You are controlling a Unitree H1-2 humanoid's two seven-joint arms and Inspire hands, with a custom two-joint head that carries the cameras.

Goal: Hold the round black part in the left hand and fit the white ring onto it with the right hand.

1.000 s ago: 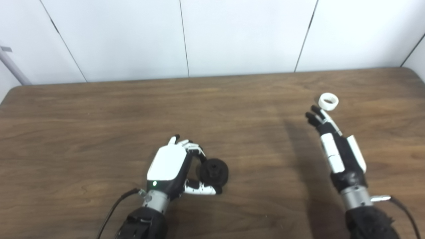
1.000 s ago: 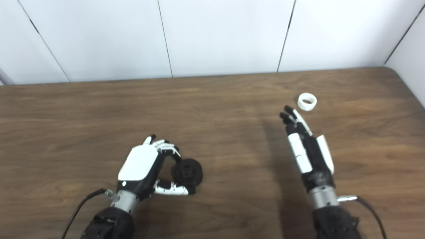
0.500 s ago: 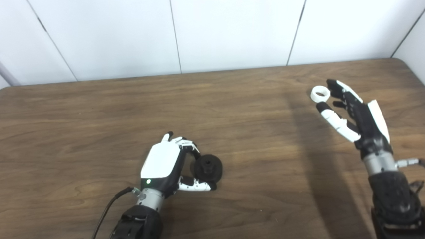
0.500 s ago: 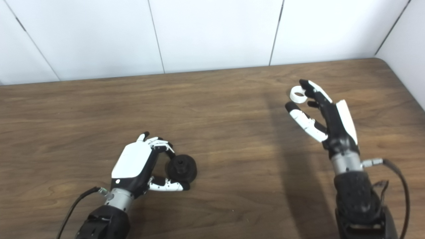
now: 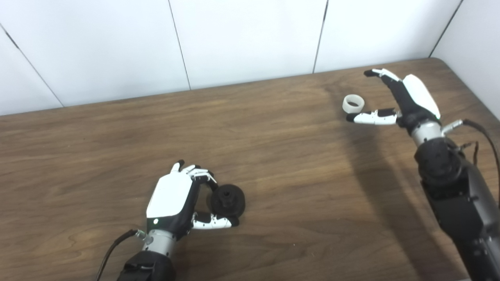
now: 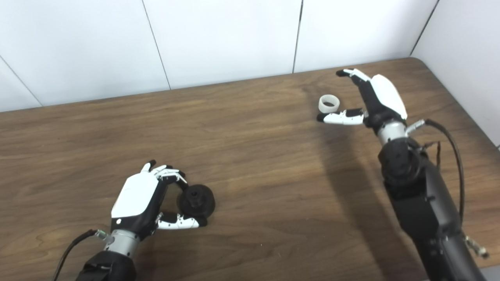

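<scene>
The round black part [image 5: 227, 200] lies on the wooden table [image 5: 273, 156] near its front. My left hand [image 5: 174, 198] is curled on it, fingers on its upper left edge and the thumb along its near side. The white ring [image 5: 353, 104] lies flat at the far right of the table. Spread around it is my right hand [image 5: 406, 97], open, palm turned towards the ring. Its thumb tip lies just in front of the ring and its fingers [image 5: 377, 73] reach past the ring's far side, not closed on it.
White wall panels [image 5: 250, 35] rise directly behind the table's far edge, and another wall stands at the right corner [image 5: 468, 43]. A cable [image 5: 482, 132] loops off the right wrist. The right forearm [image 5: 457, 195] lies over the table's right side.
The camera has panned right. My right hand has moved forward, turned over and spread its thumb and fingers around the ring. The left hand stays curled on the black part.
</scene>
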